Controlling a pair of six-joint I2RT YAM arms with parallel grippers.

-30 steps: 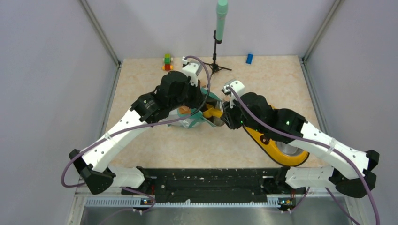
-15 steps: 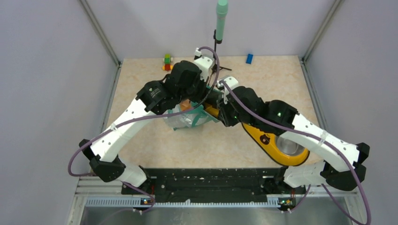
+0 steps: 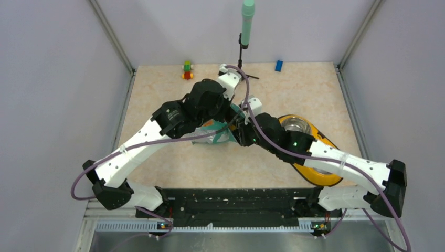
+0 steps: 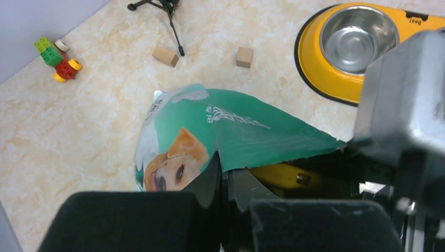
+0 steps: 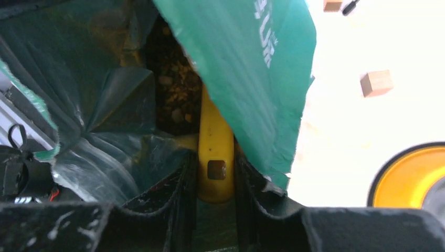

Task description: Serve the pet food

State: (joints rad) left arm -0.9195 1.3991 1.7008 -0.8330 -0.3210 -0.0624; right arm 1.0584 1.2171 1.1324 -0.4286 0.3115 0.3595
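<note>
Right pincer (image 5: 215,176) is clamped narrow on the handle of a yellow plastic scoop (image 5: 215,139), one finger pressing each side. The handle runs straight ahead from the pincer into the open mouth of the teal-and-white glossy pouch (image 5: 257,73) printed with a golden dog's face. Deep in that dark mouth sit the brown kibble pellets (image 5: 176,89), dead ahead on the line of the handle. The scoop's head is buried out of sight, so there's no telling whether it has picked up a load.

Left pincer (image 4: 225,176) is pinched shut on the upper lip of the pouch, holding it up and open like a tent, while the pouch's body lies on the marbled beige table (image 4: 78,131).

Now the relation that matters. The food lies forward of the right pincer, along the scoop's long axis. The yellow double feeder (image 4: 322,79), with its steel bowl (image 4: 359,34), lies the opposite way, off to the robot's right of the pouch mouth and near it. The overhead view shows the same thing, with the bowl (image 3: 294,126) close beside the right forearm and the pouch (image 3: 212,137) to its left. My read is that the right arm is the nearer one and carries the tool. The coming move looks like a pull back along the handle's axis, then a swing right to the bowl. The risk I see is the scoop tilting and spilling on the way.

Two tan wooden cubes (image 4: 244,56) sit beyond the pouch, well clear of that path.
</note>
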